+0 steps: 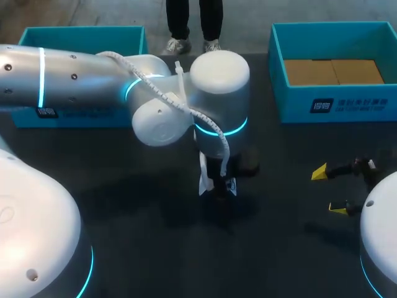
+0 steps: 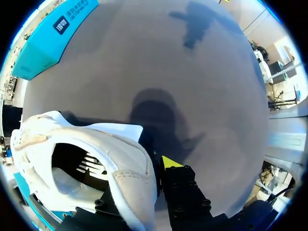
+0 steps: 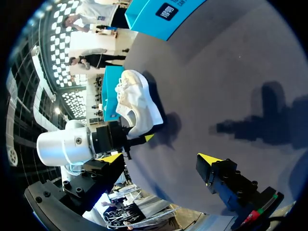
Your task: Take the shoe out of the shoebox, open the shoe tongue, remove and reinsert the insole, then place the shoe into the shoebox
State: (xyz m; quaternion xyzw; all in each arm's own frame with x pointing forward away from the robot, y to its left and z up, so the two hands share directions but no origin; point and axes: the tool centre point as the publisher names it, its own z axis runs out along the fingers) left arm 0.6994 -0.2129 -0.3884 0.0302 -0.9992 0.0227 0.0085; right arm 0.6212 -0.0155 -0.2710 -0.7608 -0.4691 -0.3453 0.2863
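Centrally, left tool (image 1: 217,185) clamping shoe (image 3: 137,103), shoeboxes (image 1: 335,107) apart

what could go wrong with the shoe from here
The left gripper pinches the shoe only by one edge of its opening, so it may slip or swing. The right gripper is open and apart from it, giving no support. In the head view the left arm covers most of the shoe, so a slip could go unseen.

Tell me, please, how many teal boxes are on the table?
2: the left box at the far left, partly behind the left arm; the right box at the far right, open.
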